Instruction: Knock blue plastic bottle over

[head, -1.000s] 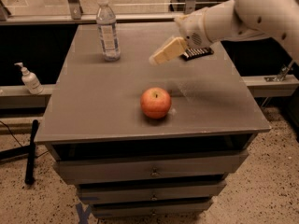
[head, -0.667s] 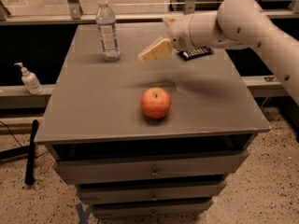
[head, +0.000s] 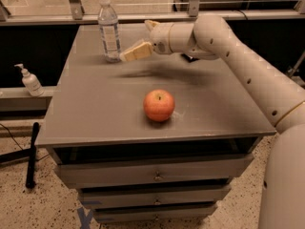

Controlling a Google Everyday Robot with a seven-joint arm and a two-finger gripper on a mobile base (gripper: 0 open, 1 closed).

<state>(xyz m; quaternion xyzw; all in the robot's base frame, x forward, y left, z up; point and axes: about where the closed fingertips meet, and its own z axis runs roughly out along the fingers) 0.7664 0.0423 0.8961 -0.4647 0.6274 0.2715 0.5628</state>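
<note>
The blue plastic bottle, clear with a white cap and a pale label, stands upright at the back left of the grey cabinet top. My gripper reaches in from the right, just right of the bottle at its lower half. Its fingers are spread: the lower beige finger points at the bottle's base, almost touching it, and the other fingertip sits higher up. The gripper is open and holds nothing.
A red apple sits near the front middle of the top. A small dark object lies behind my arm. A white pump-dispenser bottle stands on a ledge to the left. Drawers are below the top.
My gripper has swept left across the back of the top, from right of centre to right beside the bottle. The bottle still stands upright; the apple has not moved.
</note>
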